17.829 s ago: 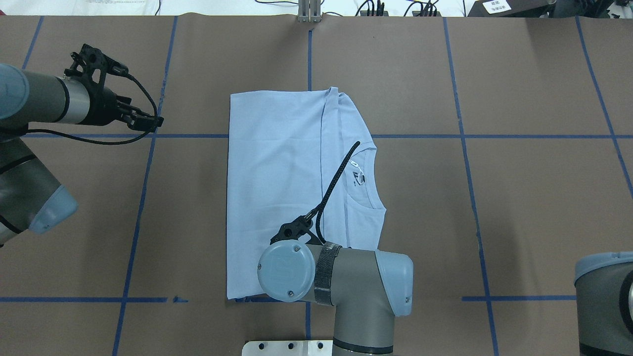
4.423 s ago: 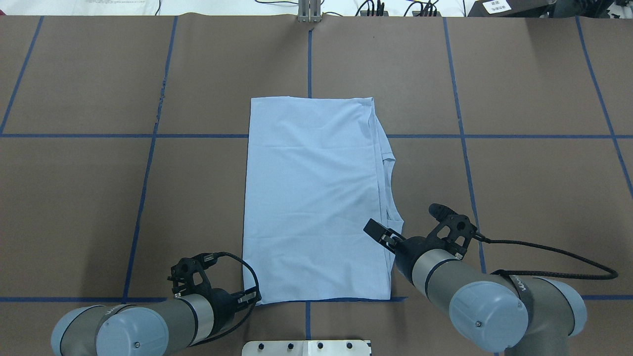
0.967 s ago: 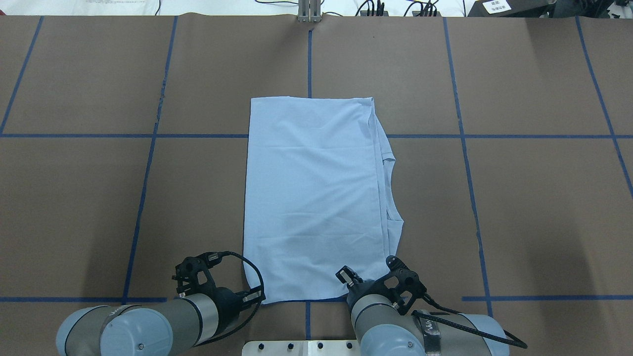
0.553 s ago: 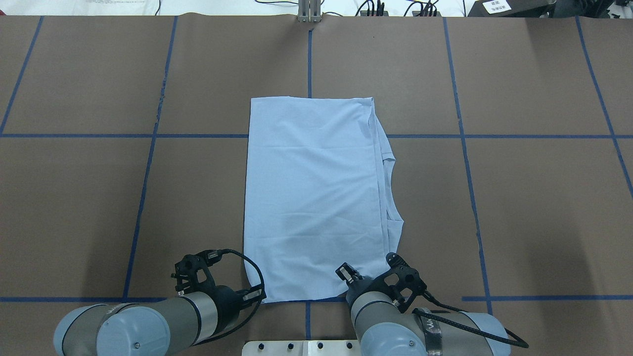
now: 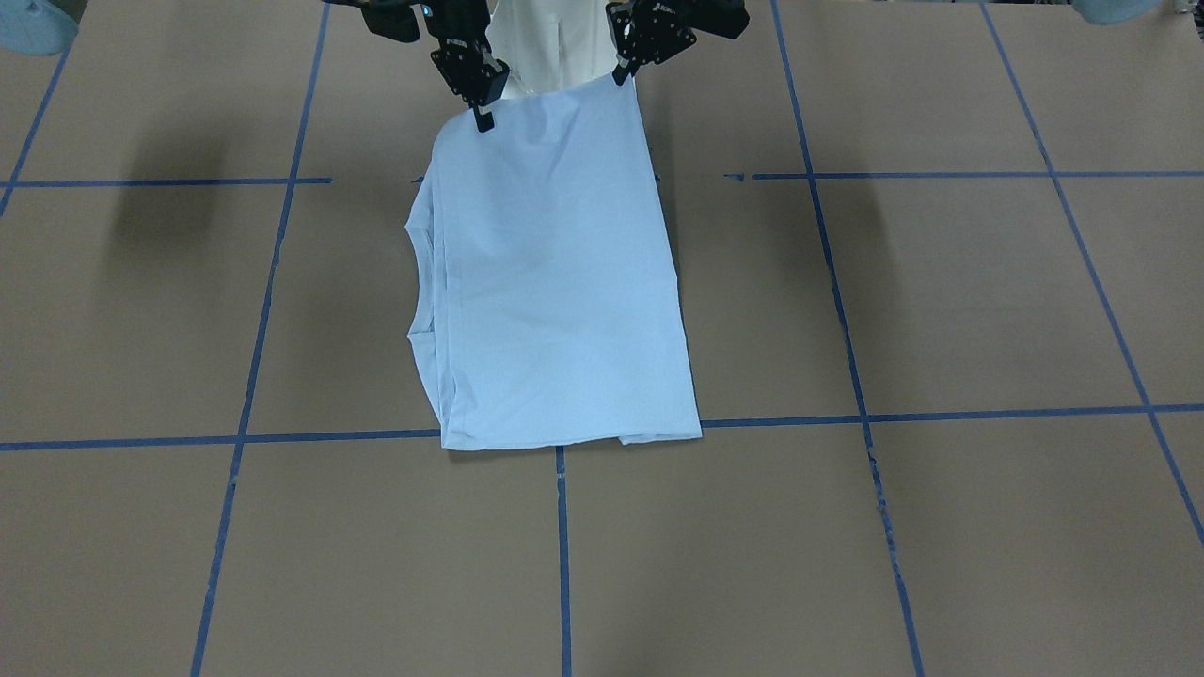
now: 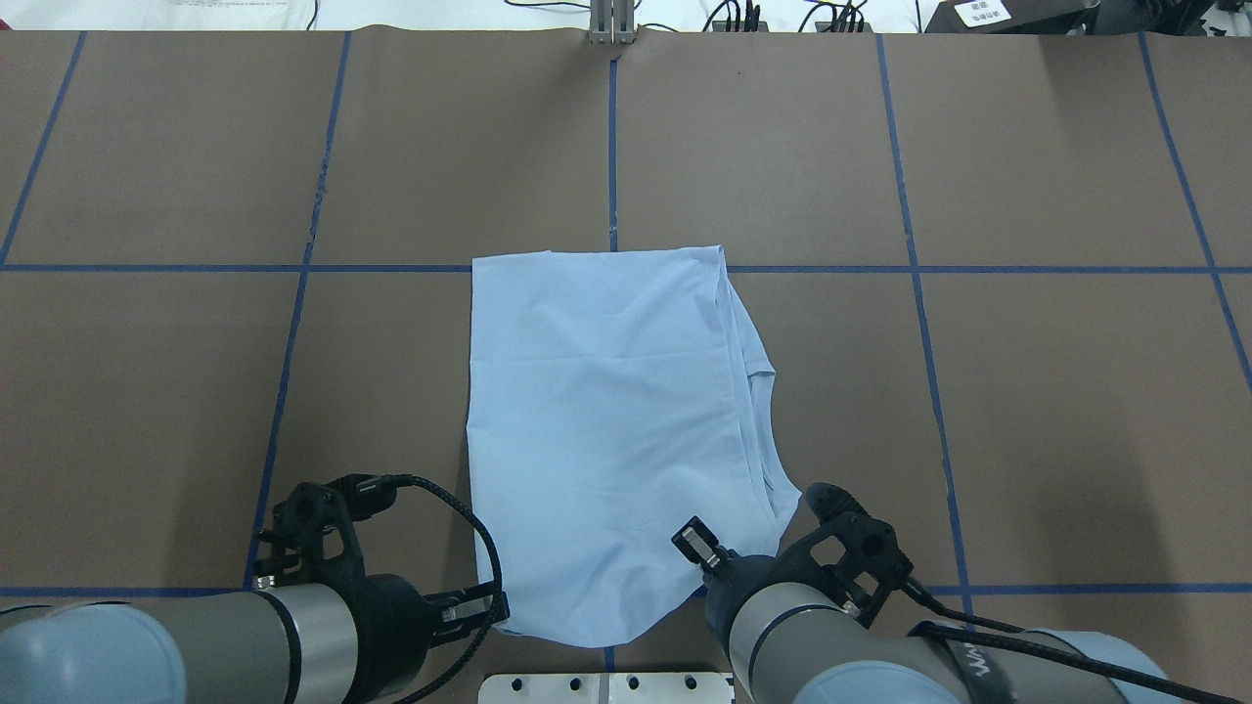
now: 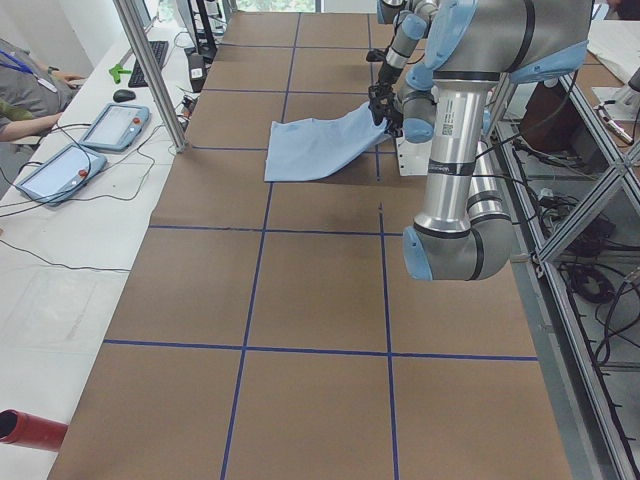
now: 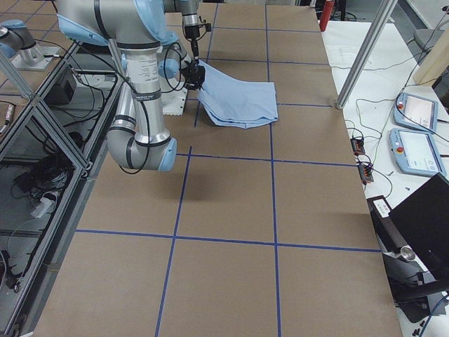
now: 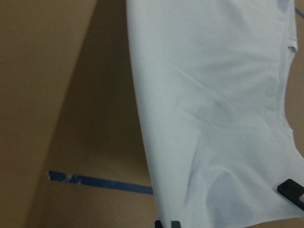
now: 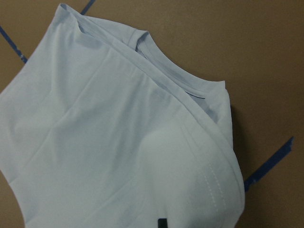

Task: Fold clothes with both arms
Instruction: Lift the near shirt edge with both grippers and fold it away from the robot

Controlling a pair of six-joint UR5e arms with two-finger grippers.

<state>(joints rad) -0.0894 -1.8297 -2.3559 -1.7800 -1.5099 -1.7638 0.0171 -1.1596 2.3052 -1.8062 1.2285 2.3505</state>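
The light blue T-shirt (image 6: 606, 411) lies folded lengthwise on the brown table, its neck opening (image 10: 190, 88) on the right side. Its far part rests flat, and its near edge hangs lifted off the table (image 5: 555, 282). My left gripper (image 6: 489, 611) is shut on the near left corner and shows at the right in the front-facing view (image 5: 621, 73). My right gripper (image 6: 699, 548) is shut on the near right corner (image 5: 483, 118). The left wrist view shows cloth (image 9: 209, 95) draping down from the pinch. The chest print and label are hidden.
Blue tape lines (image 6: 919, 269) grid the brown table cover. A metal base plate (image 6: 606, 687) sits at the near edge between the arms, with the white pedestal (image 5: 555, 38) above it. Tablets (image 7: 115, 125) and a pole (image 7: 150, 70) stand on the operators' side.
Both grippers have risen with the shirt's near corners. The near edge is off the table, and the far edge has slid toward the robot to the tape line.
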